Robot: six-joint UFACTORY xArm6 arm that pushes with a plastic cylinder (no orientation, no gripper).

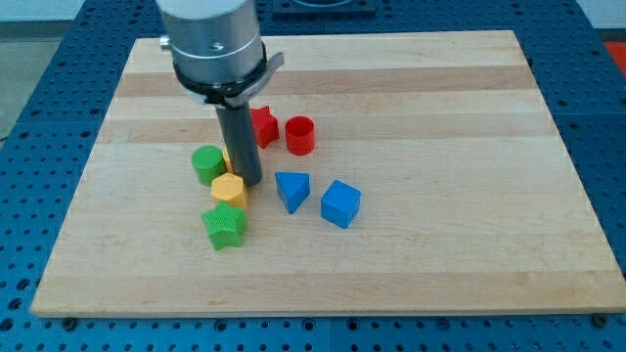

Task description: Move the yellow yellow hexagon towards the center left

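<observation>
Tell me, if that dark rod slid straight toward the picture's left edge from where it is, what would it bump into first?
Most likely the yellow hexagon, which sits right against my tip on its left. The green cylinder lies just beyond, slightly toward the view's top; depth is hard to judge.

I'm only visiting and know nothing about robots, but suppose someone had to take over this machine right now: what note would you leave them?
My tip: rod down on the board, at the upper right edge of the yellow hexagon; contact looks likely.
Blocks: the yellow hexagon sits left of the board's middle, between the green cylinder above it and the green star below it. Red star, red cylinder, blue triangle and blue cube lie to the view's right.
Done: tip in place.
Left: push the hexagon toward the view's left, between the green blocks.
</observation>
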